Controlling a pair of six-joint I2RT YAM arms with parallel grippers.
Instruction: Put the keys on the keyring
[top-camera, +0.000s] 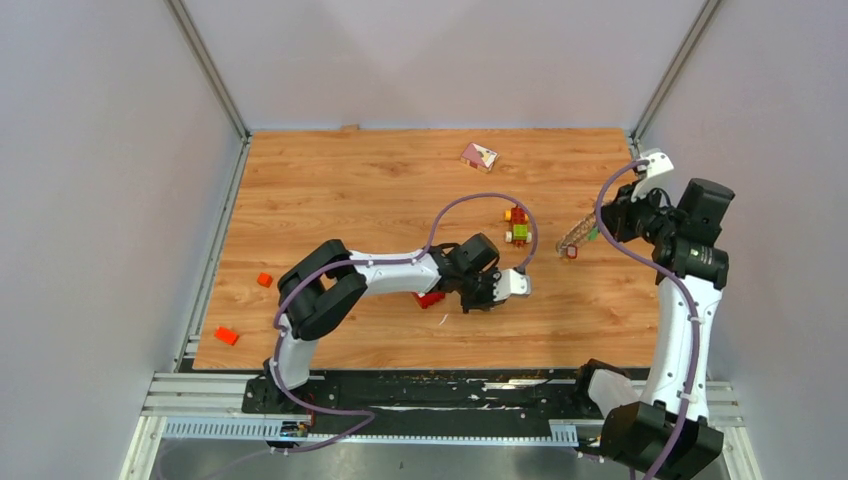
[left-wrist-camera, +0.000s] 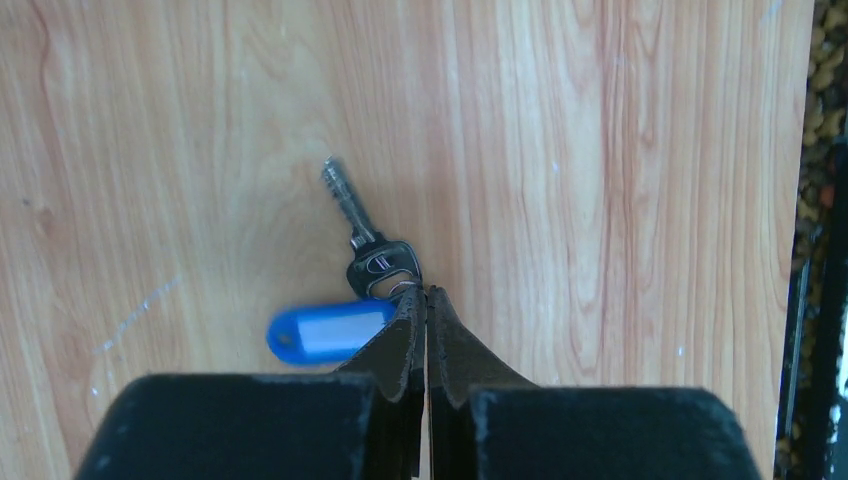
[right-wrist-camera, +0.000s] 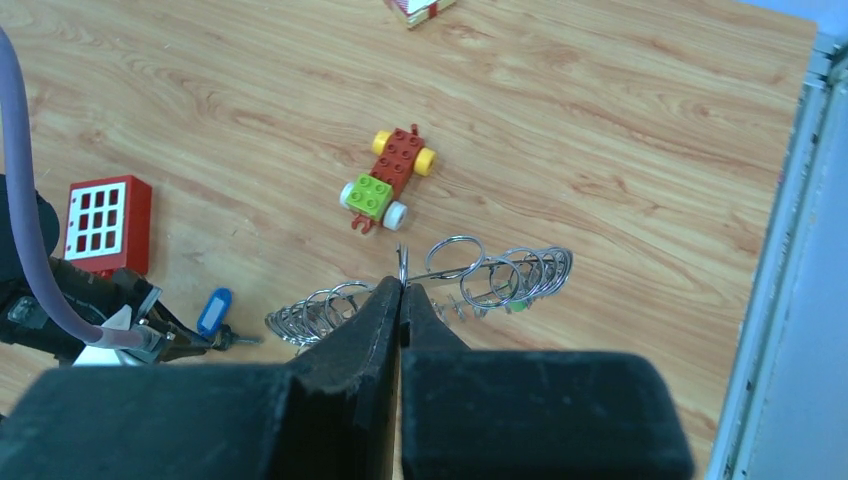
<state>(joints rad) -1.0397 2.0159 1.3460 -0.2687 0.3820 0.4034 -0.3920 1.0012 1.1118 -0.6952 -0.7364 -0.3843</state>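
A small key (left-wrist-camera: 352, 205) with a blue tag (left-wrist-camera: 325, 333) lies on the wooden table. My left gripper (left-wrist-camera: 427, 292) is shut on the thin split ring at the key's head. The key and its tag also show in the right wrist view (right-wrist-camera: 214, 310). The keyring (right-wrist-camera: 500, 275) is a loop strung with many wire rings. My right gripper (right-wrist-camera: 402, 283) is shut on its wire and holds it off the table. In the top view the keyring (top-camera: 577, 236) hangs slanted from the right gripper (top-camera: 600, 225), with a green (top-camera: 592, 236) and a red tag (top-camera: 571, 253) on it. The left gripper (top-camera: 518, 292) is to its left.
A red-yellow-green toy car (top-camera: 517, 225) stands between the two grippers. A red window block (right-wrist-camera: 105, 225) sits beside the left arm. A pink box (top-camera: 479, 155) lies at the back. Two small red bricks (top-camera: 264, 279) (top-camera: 227, 335) lie at the left. A black rail (left-wrist-camera: 815, 300) marks the near edge.
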